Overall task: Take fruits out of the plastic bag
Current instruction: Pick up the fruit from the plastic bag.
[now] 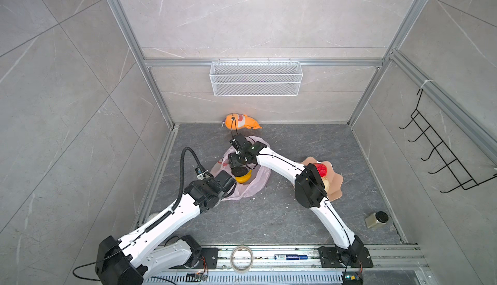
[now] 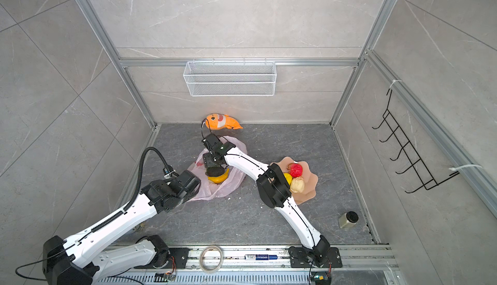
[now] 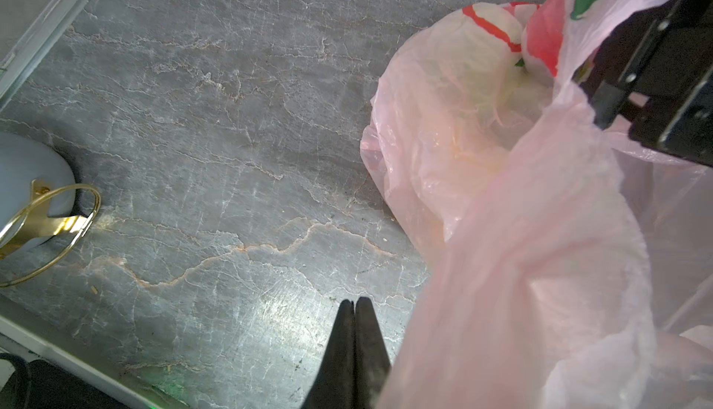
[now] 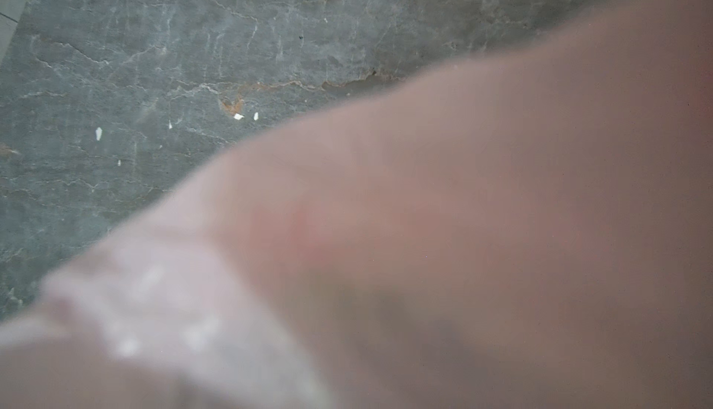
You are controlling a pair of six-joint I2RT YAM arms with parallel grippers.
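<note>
In both top views the pink plastic bag (image 1: 258, 183) lies crumpled on the grey counter (image 1: 282, 216) just left of centre, mouth spread open. The right end effector (image 1: 238, 166) hangs over that mouth, directly above a dark avocado (image 1: 239, 172) that overlaps a yellow banana (image 1: 244, 180) in the bag; its black body hides the fingers, which are apart, so I cannot tell whether they touch the avocado. The left arm (image 1: 185, 207) ends at the bag's lower left edge, fingers covered by its wrist. Right of centre, the right arm's elbow (image 2: 273, 188) hides part of the peach scalloped plate (image 2: 309, 189), which carries a red fruit (image 2: 295, 170), a yellow piece (image 2: 287, 178) and a beige piece (image 2: 297, 185). In the left wrist view the left end effector (image 3: 354, 305) is closed, tips together over bare counter; bag film lies against one finger, and whether any is pinched is hidden. The right wrist view is mostly blurred pink film close to the lens, with a strip of counter beyond.
</note>
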